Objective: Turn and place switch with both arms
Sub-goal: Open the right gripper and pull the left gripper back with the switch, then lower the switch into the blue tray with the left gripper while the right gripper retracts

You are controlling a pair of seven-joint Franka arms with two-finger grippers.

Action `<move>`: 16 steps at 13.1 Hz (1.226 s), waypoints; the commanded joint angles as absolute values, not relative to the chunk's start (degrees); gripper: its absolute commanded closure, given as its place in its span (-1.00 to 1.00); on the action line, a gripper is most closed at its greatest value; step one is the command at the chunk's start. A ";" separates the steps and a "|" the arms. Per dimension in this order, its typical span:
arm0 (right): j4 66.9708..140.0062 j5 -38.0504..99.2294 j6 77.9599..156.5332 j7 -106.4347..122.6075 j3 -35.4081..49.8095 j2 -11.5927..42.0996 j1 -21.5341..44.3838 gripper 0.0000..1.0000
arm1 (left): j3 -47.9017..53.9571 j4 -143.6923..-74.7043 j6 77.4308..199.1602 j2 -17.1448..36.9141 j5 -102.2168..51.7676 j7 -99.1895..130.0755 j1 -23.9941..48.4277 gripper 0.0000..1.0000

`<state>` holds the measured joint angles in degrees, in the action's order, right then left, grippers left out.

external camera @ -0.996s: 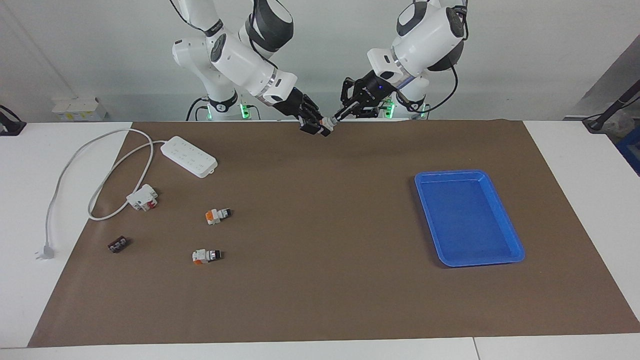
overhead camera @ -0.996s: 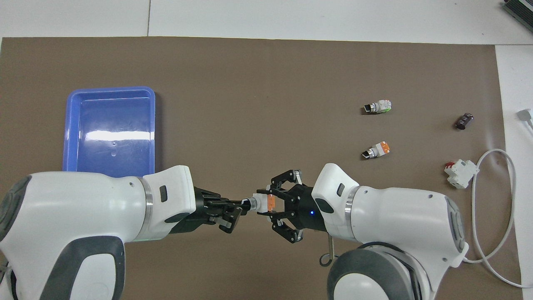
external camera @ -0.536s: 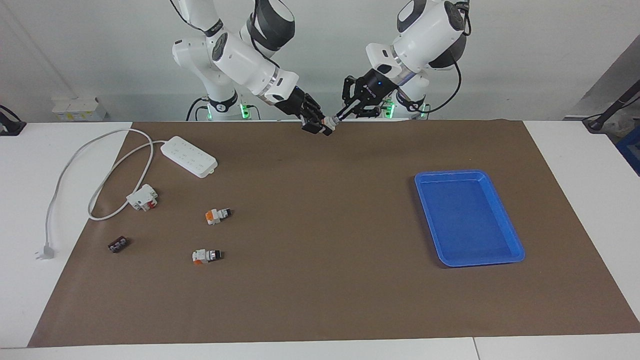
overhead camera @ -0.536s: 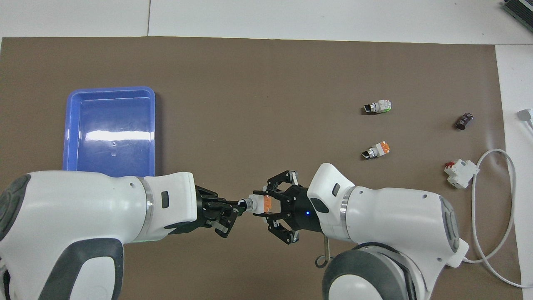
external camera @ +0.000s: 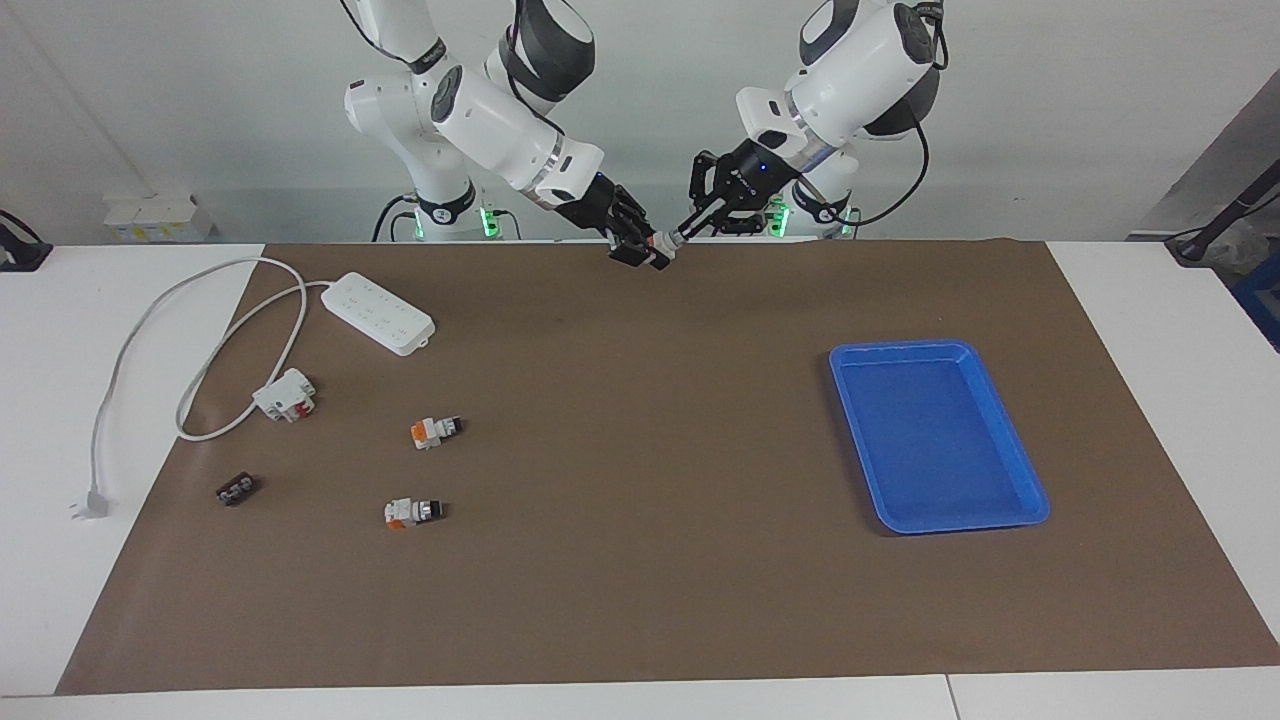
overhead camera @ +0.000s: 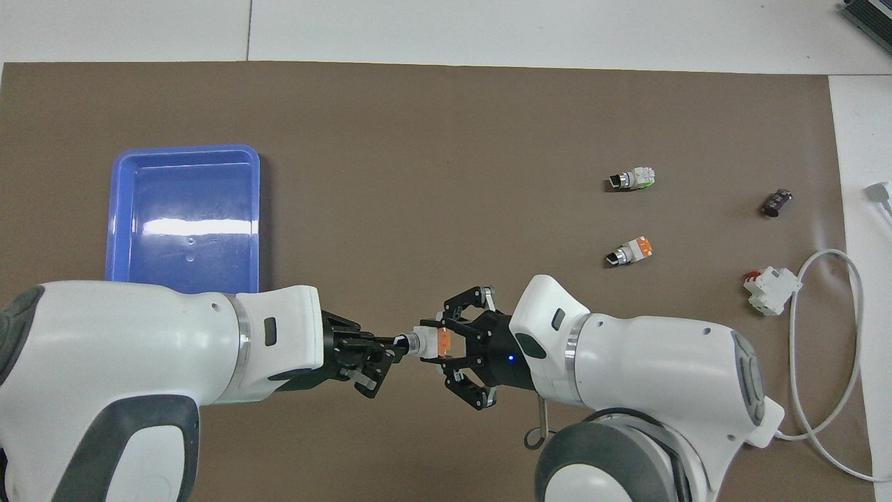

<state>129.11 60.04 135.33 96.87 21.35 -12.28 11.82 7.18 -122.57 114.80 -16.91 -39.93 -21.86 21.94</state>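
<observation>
The switch [external camera: 661, 243], white with an orange band and a black knob tip, is held in the air between both grippers, over the brown mat's edge nearest the robots. My right gripper [external camera: 645, 252] is shut on its white and orange body [overhead camera: 435, 340]. My left gripper [external camera: 683, 233] is shut on its knob tip [overhead camera: 404, 343]. In the overhead view the right gripper [overhead camera: 431, 341] and left gripper [overhead camera: 396, 346] meet tip to tip.
Two more switches [external camera: 435, 430] [external camera: 413, 512] lie toward the right arm's end, with a white-and-red block [external camera: 286, 394], a dark brown block [external camera: 237, 489] and a power strip [external camera: 378, 312] with its cable. A blue tray [external camera: 838, 356] sits toward the left arm's end.
Both grippers, still joined on the switch, have shifted slightly toward the left arm's end. Nothing on the mat has moved.
</observation>
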 commanded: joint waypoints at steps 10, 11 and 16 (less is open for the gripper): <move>125.33 49.76 140.89 95.89 20.83 -11.87 4.50 -1.00 | 7.21 -123.49 112.41 -17.14 -24.23 -14.53 12.40 1.00; 124.90 47.66 140.89 95.89 20.83 -11.87 2.74 -1.00 | 7.12 -123.14 112.24 -16.62 -18.78 -13.46 10.48 1.00; 119.20 34.49 129.57 95.80 20.83 -10.29 -9.47 -1.00 | 7.12 -125.15 108.37 -17.14 -6.35 -13.18 1.42 1.00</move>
